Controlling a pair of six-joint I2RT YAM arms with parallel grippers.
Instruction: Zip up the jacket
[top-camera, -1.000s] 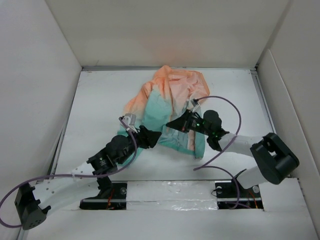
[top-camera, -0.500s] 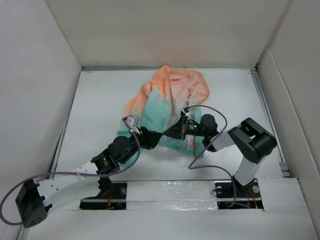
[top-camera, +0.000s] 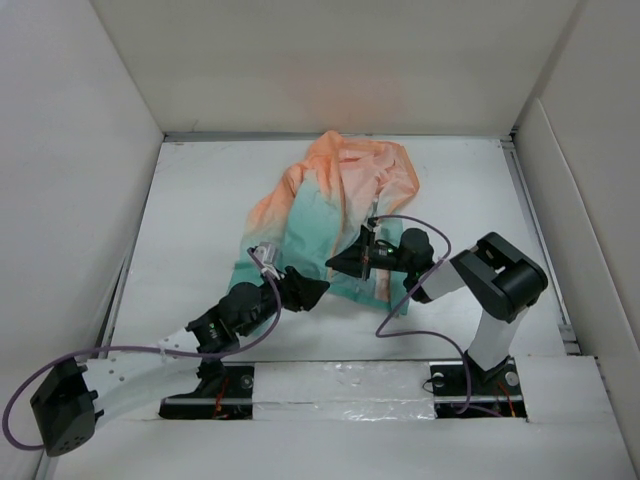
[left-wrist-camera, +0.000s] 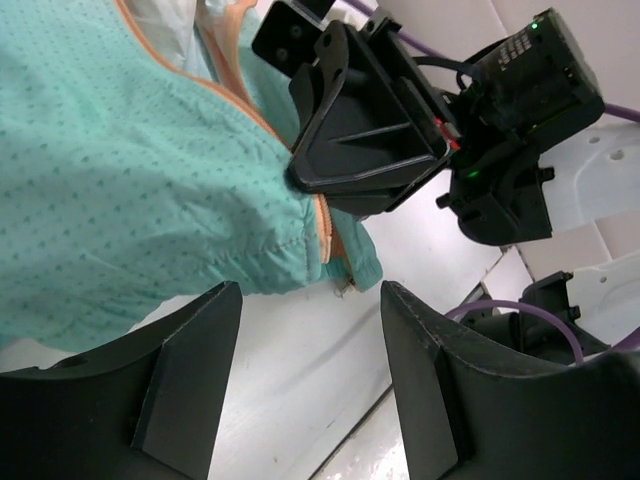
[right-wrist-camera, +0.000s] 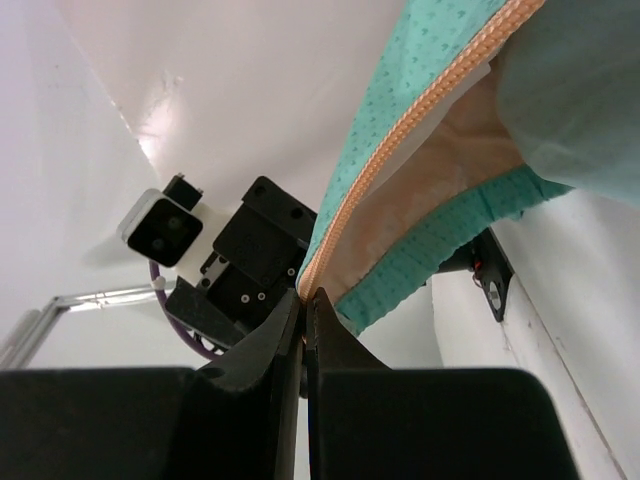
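Note:
The jacket lies spread on the table, orange at the far end and teal toward the near hem. My right gripper is shut on the orange zipper edge near the hem, pinching it between its fingertips and lifting it a little. My left gripper is open and empty, just off the near hem over bare table. In the left wrist view its fingers frame the white table, with the teal fabric, the zipper's bottom end and the right gripper beyond them.
White walls enclose the table on three sides. Purple cables loop from both arms above the table. The arm bases sit on the near edge. A metal rail runs along the right side.
My left gripper has drawn back toward the near edge, off the hem. My right arm has folded its elbow up and turned its gripper nearly in place, still pinching the zipper edge.

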